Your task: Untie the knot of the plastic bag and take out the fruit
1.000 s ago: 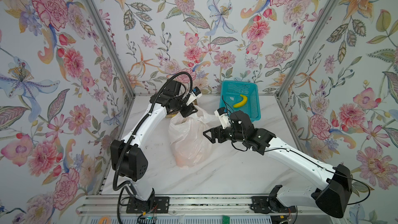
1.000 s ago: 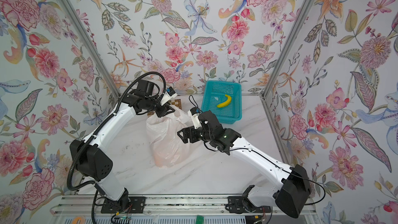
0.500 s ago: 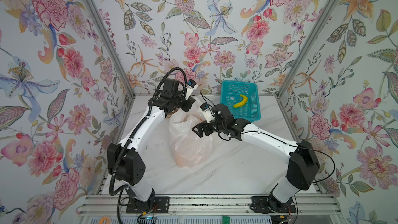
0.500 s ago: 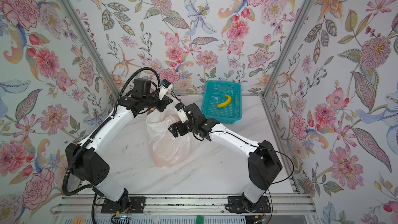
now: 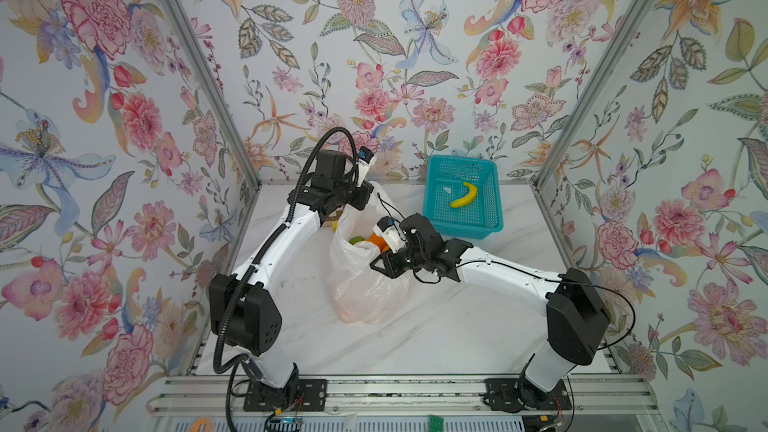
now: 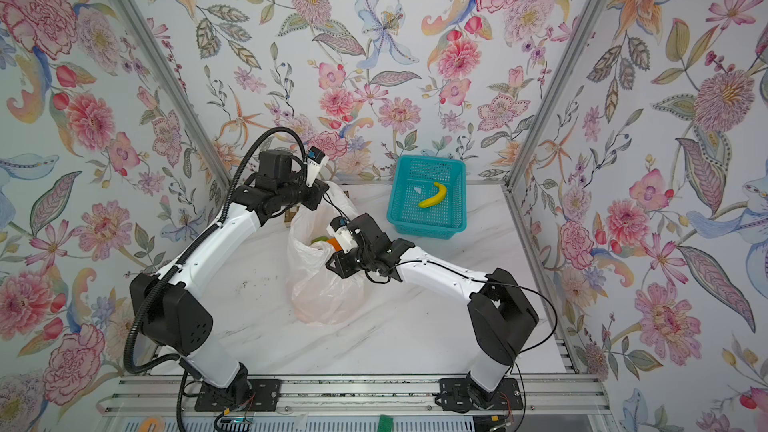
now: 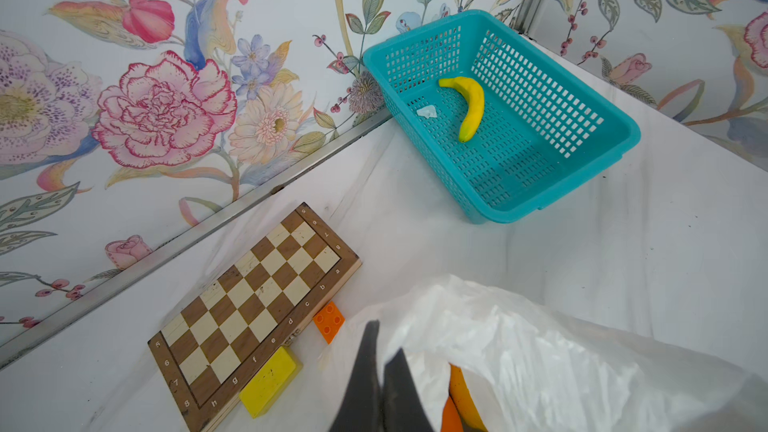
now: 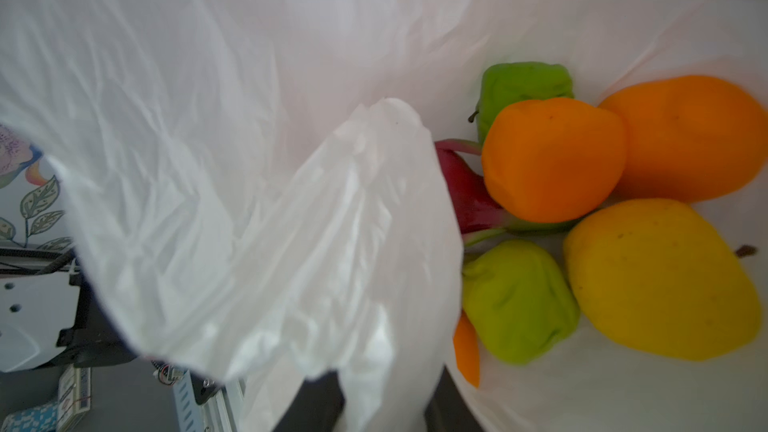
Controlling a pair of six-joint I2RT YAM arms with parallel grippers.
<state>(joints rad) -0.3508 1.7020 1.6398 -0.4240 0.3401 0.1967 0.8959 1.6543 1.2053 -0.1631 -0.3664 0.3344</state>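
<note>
Letters running a to h and the digits 5 to 8 are printed along the frame of a chessboard, which is laid flat by the back wall with a yellow block and an orange block touching its edge; no other writing can be read. The left arm is bent at the elbow and stretched to the far side of the table, and the left gripper is pressed together on the raised far rim of the plastic bag. The right arm is laid low across the table toward the bag's right side, and a fold of plastic is seen between the slightly parted fingers of the right gripper; whether it is clamped cannot be told. The bag is set mid-table with its mouth held wide, and the fruit is piled inside. A banana is lying in the teal basket at the far right.
</note>
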